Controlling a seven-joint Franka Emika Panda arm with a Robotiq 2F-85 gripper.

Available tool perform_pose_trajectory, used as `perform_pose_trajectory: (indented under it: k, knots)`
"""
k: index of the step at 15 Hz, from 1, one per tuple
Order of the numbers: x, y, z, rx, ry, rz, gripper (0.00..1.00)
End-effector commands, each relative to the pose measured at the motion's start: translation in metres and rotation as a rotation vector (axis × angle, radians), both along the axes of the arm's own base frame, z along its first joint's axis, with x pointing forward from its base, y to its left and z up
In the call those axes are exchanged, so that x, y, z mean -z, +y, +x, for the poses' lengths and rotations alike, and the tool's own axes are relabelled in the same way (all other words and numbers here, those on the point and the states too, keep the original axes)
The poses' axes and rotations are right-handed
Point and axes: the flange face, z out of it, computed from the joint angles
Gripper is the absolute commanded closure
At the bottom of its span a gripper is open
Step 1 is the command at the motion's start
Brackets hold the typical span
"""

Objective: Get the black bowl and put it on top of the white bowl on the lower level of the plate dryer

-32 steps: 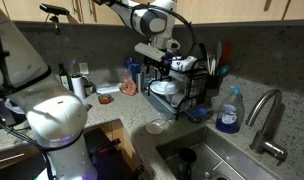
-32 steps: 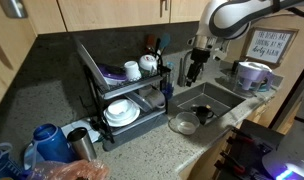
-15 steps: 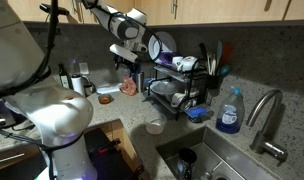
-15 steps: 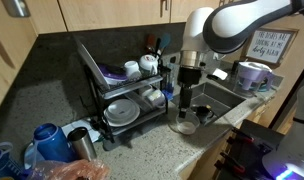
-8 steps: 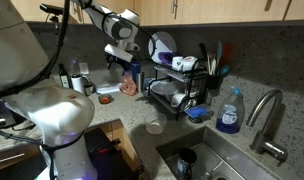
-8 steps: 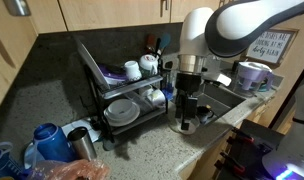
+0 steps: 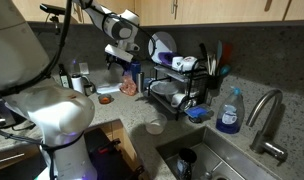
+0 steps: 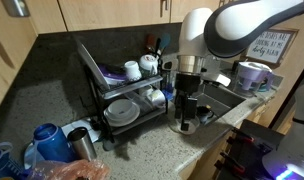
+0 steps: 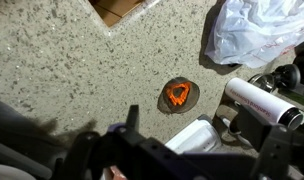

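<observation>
gripper (image 7: 118,58): jaws wide, empty, upper left of frame over counter (image 7: 110,108) | black bowl (image 7: 185,160): dark round shape low in sink (image 7: 237,165), bottom centre, details unclear | handling: likely light, rigid, slick if wet; pinch rim, one finger inside | goal: white bowl (image 8: 119,112), lower tier of plate dryer (image 8: 89,66)

One plate dryer (image 8: 132,90), one blue soap bottle (image 7: 228,112), one faucet (image 7: 258,105)

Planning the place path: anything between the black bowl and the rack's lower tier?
Yes: a pale translucent bowl sits on the counter between the black bowl in the sink and the plate dryer's lower level.
</observation>
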Motion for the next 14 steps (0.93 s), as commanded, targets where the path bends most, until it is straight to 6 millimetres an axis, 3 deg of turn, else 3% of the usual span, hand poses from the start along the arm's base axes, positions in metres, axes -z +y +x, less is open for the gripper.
perform_pose_trajectory:
  k: [1,6,14]
  knots:
    - [0.007,0.013,-0.001,-0.020,0.000,0.005,0.00]
    - [0.034,0.035,-0.008,0.024,-0.004,0.060,0.00]
    - [0.082,0.096,-0.028,0.052,0.017,-0.007,0.00]
